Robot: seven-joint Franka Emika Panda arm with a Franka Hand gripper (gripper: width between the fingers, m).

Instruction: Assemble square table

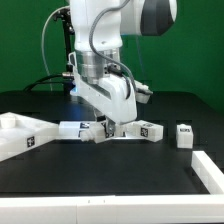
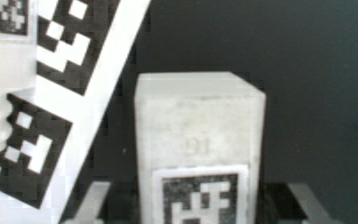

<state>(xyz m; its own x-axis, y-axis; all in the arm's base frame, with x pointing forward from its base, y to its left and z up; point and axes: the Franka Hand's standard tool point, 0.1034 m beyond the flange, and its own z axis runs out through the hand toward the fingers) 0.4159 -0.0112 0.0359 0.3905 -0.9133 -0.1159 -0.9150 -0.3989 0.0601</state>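
Your hand is down low on the black desk, and its two dark fingers look pressed against either side of one leg: it is gripping that leg. The leg is a short, blocky white piece, plain on its broad face, with a black-and-white square tag at the end nearest the hand.

Just beside it in the wrist view lies a tilted white tagged piece. You cannot tell from here which part that is, but it crowds one side of the grip.

In the exterior view, two more legs lie in a row with the hand, both towards that view's right. The large white slab lies at the far left. A white rail borders the desk's front.
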